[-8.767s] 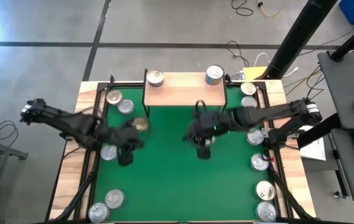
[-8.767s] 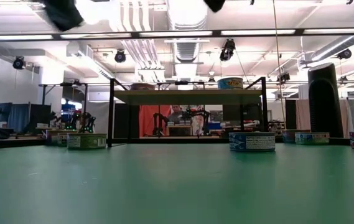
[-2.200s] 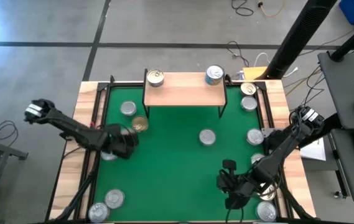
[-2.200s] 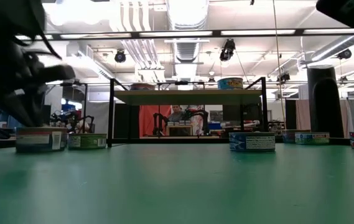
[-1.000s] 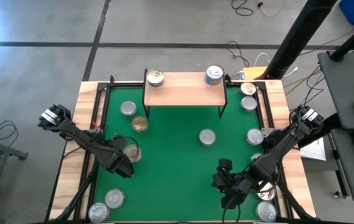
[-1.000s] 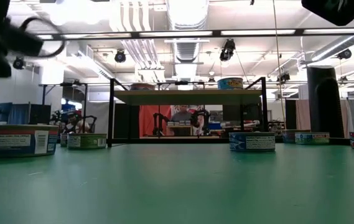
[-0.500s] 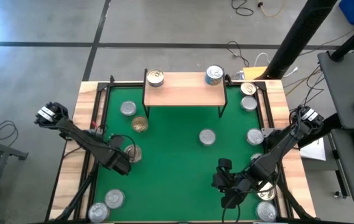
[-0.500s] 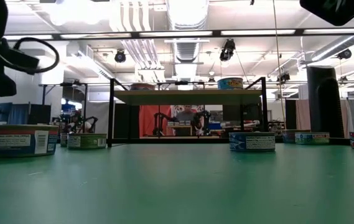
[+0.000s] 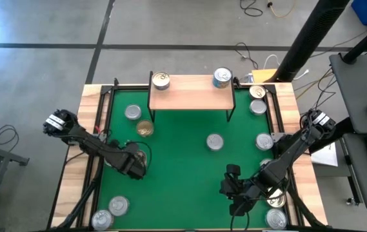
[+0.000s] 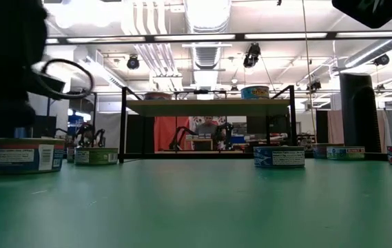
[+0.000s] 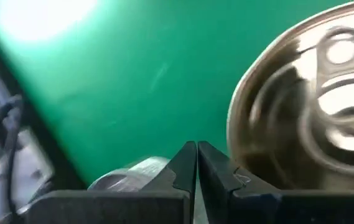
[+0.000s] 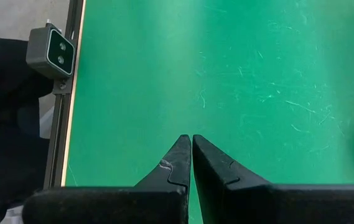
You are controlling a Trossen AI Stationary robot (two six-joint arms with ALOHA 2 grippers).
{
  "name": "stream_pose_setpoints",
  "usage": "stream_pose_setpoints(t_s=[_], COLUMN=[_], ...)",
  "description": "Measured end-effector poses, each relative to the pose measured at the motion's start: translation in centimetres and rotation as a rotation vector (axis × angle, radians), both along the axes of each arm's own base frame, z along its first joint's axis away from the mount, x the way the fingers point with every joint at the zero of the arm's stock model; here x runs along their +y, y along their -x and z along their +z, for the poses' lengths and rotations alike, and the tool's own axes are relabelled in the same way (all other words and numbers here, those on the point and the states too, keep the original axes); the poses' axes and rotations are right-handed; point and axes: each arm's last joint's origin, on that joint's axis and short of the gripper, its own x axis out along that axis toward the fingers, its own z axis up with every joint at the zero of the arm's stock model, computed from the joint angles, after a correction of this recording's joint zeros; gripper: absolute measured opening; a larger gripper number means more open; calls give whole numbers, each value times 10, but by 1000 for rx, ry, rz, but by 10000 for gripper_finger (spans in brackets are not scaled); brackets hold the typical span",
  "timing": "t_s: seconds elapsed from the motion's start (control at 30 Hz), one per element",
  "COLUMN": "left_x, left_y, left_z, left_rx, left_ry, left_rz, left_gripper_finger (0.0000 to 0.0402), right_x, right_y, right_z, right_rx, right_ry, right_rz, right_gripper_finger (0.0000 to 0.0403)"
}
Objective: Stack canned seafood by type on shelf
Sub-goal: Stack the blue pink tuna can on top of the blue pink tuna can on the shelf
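High view first: we see the left gripper (image 9: 133, 166) pressed shut, empty, right over a short round silver-topped tin (image 11: 307, 124) on the green table mat (image 9: 177, 161); half a second earlier it sat slightly farther left. Our right gripper (image 9: 233, 193) is also closed on nothing, now near the front edge. Two tins (image 9: 160, 80) stand on the light-wood shelf (image 9: 193, 93).

Both arms are dark, slim and jointed, with a white-marked block at the outer joint of the left arm (image 9: 59, 121) and of the right arm (image 9: 318, 119). A thin black cable loops beside the left gripper (image 9: 138, 169). Each gripper, like the right gripper (image 12: 191, 163), has two black wedge-shaped fingers tapering from a dark crossbar to thin tips.
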Motion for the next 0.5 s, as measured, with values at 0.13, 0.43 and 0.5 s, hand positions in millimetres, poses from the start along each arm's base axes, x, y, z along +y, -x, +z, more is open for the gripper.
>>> stream_pose_setpoints(t_s=[0.13,0.43,0.5], left_x=[2,0,-7], left_y=[-17,-86,-103], left_z=[-7,-10,-12], left_rx=[-108,-414,-443], left_ry=[-1,-4,45], left_rz=[-39,-223,-299], left_gripper_finger=[2,2,2], right_x=[0,0,0], right_y=[0,0,0], right_z=[0,0,0], right_rx=[0,1,1], right_ry=[0,-1,-2], right_rz=[-1,-2,-3], right_gripper_finger=[9,9,9])
